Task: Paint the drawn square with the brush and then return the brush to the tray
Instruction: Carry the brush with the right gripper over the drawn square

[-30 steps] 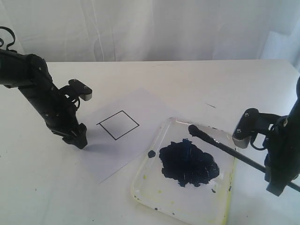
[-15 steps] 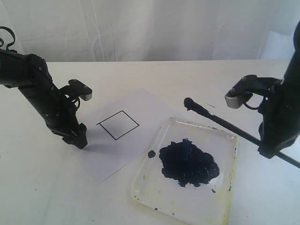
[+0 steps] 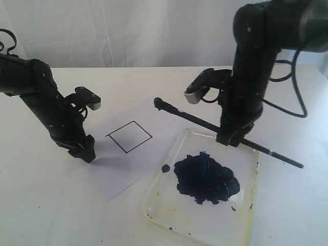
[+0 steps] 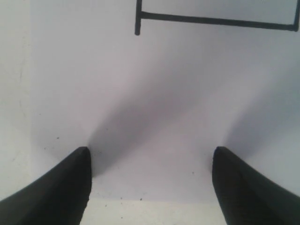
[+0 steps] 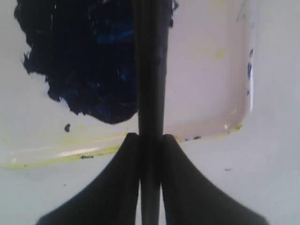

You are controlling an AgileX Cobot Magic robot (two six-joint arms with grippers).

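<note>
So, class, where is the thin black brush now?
Exterior view, right of centre: the thin black brush is gripped in the right hand, slanting over the far edge of the clear plastic tray, tip toward the white paper sheet.

Item 1, left arm [image 3: 43,97]: matte black tubular links with rounded joint housings. A thin black cable [image 3: 6,38] curls at its upper end.
Item 2, left wrist camera box [image 3: 88,97]: small and black, with a pale grey face.
Item 3, left gripper [image 3: 85,150]: black. The left fingers [image 4: 56,192] are smooth and taper to rounded tips.
Item 4, right arm [image 3: 256,61]: thicker black cylindrical links with a faint sheen. A long black cable [image 3: 296,92] loops off it.
Item 5, right wrist camera box [image 3: 196,90]: silver-grey face on a black mount.
Item 6, right gripper [image 3: 230,139]: black. The right fingers [image 5: 108,192] are curved and flare wide at the base.
</note>
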